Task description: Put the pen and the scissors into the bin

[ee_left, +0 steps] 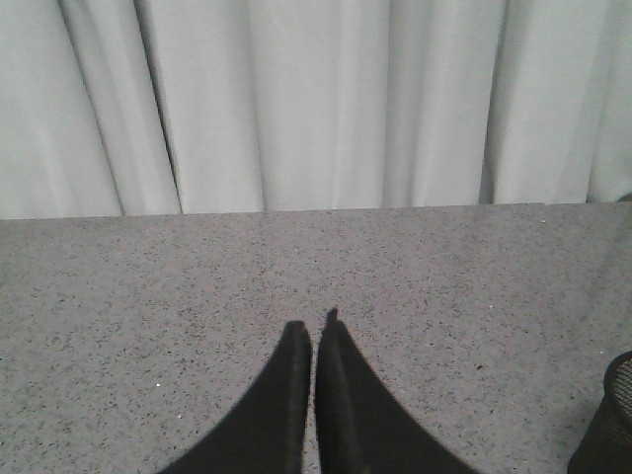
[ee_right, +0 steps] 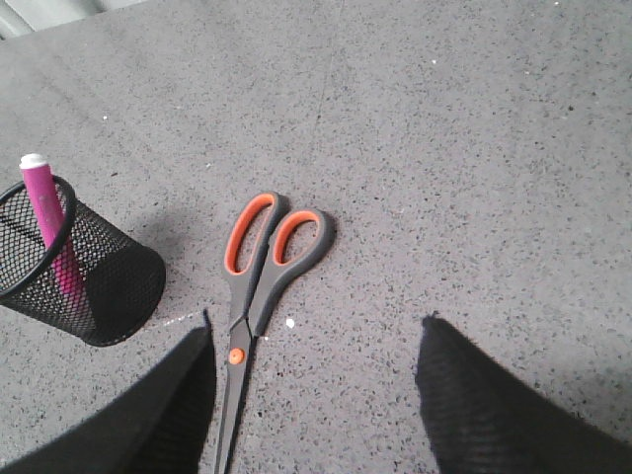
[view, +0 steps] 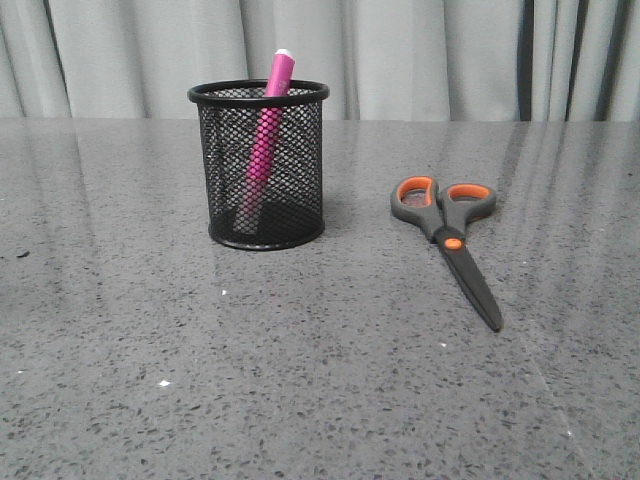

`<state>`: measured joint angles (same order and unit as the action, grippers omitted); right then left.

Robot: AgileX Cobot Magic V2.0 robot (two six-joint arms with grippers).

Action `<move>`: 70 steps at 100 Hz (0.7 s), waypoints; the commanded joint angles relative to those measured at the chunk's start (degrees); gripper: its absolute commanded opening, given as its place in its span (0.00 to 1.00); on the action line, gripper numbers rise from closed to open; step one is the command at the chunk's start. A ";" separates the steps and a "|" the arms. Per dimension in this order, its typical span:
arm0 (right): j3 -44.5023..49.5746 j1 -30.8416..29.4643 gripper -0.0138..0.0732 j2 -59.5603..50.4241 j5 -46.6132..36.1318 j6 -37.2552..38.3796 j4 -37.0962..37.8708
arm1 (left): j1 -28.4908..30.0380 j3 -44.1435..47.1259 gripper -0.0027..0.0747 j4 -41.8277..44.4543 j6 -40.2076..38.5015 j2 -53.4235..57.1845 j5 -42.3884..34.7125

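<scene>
In the front view, the pen is standing tilted inside the bin with its pale cap poking above the rim, while the scissors are lying flat and closed on the grey table to the right of the bin, handles pointing toward the curtain. In the left wrist view, the left gripper is hovering over bare table with its fingers pressed together, the bin's edge peeking in at the side. In the right wrist view, the right gripper is hanging with its fingers spread wide above the scissors, both fingers well clear of the blades, with the bin holding the pen nearby.
</scene>
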<state>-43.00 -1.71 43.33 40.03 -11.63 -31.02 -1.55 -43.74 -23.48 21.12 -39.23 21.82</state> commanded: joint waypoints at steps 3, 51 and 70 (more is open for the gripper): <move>-1.82 -0.30 0.62 0.19 -5.22 -0.72 -1.66 | 0.19 0.37 0.01 -0.75 -0.59 1.73 -5.55; -3.38 -0.30 0.62 3.01 0.69 -3.59 -3.19 | 0.19 1.22 0.01 -0.99 -0.59 1.87 -5.17; -10.25 -0.06 0.62 10.71 11.83 -6.43 -2.58 | 0.19 1.22 0.01 -1.09 -0.59 1.87 -5.17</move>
<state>-48.76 -1.71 51.19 50.24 -15.98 -32.62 -1.42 -40.95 -23.48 21.12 -37.47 20.81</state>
